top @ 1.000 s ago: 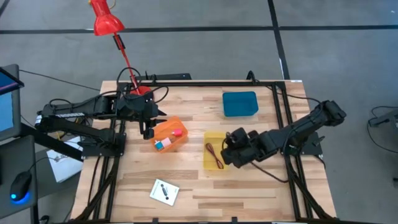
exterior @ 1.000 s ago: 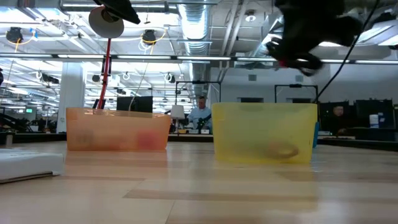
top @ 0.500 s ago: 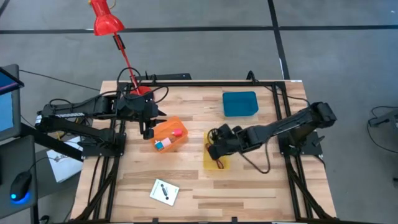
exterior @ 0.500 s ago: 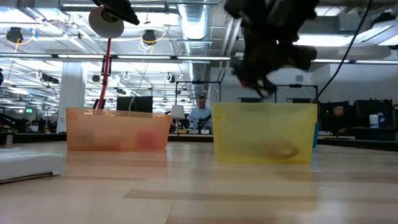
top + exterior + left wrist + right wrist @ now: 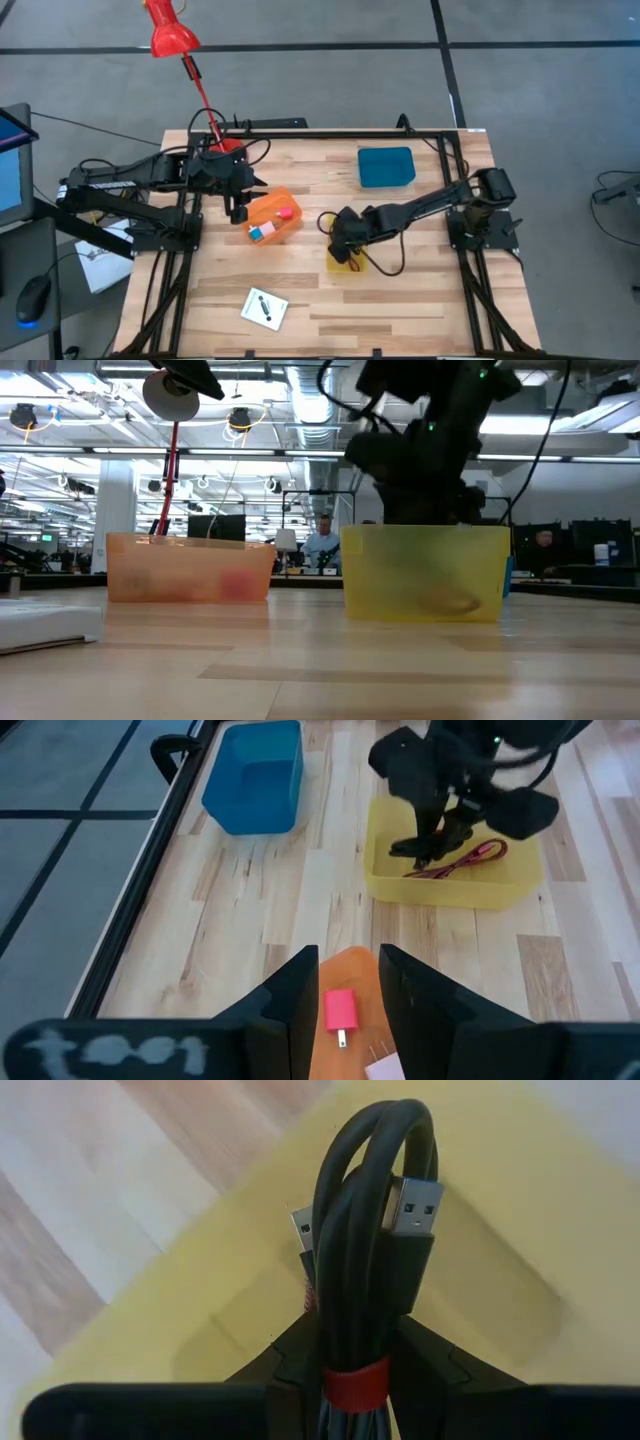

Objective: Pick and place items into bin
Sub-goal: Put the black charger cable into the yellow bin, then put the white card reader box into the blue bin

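Observation:
My right gripper (image 5: 340, 240) is over the yellow bin (image 5: 350, 262), down at its rim (image 5: 425, 530), and is shut on a coiled black USB cable (image 5: 360, 1250) tied with a red band. A maroon cord (image 5: 462, 860) lies on the yellow bin's floor. My left gripper (image 5: 238, 210) hangs open at the far left edge of the orange bin (image 5: 290, 230). That bin holds a pink cube (image 5: 284, 212), a pale pink block (image 5: 267, 228) and a blue-and-white cube (image 5: 255, 235). The white card with a black mark (image 5: 264, 308) lies flat near the table's near edge. My right gripper pinches the cable bundle between its two fingers (image 5: 425, 1365) at the red band (image 5: 357, 1380). The bundle runs along the fingers, and its looped end with two USB plugs (image 5: 412, 1205) sticks out past the fingertips. It comes from above, slanting down into the yellow bin.
A blue bin (image 5: 386, 167) stands toward the table's far right. A red lamp on a stalk (image 5: 170, 35) rises past the far left corner. Black frame rails (image 5: 450, 200) run along the table's sides. Bare wood lies between the card and the bins.
My right gripper has moved toward the table's left, from the yellow bin's right side to over the bin, and has come down to its rim, carrying the cable bundle. My left arm has kept still.

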Motion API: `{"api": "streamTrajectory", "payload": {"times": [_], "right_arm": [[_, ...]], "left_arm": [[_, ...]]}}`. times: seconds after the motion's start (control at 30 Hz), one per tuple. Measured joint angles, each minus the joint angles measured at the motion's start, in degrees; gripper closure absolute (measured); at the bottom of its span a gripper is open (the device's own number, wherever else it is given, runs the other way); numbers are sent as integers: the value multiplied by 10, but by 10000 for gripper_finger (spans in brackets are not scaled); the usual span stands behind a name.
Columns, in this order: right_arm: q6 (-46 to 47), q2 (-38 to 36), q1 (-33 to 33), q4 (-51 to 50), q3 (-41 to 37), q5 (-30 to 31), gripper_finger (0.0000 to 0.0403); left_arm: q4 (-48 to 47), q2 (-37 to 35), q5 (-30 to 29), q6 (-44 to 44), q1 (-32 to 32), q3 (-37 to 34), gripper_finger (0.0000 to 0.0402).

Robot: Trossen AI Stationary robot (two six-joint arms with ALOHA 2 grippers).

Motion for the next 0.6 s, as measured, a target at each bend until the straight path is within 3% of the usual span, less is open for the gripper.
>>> {"api": "streamTrajectory", "payload": {"times": [0.17, 0.6], "right_arm": [[-39, 10, -10, 4, 0, -11, 306], [-78, 2, -14, 8, 17, -11, 192]], "left_arm": [[0, 0, 0, 0, 0, 0, 304], [-6, 0, -1, 0, 0, 0, 304]]}}
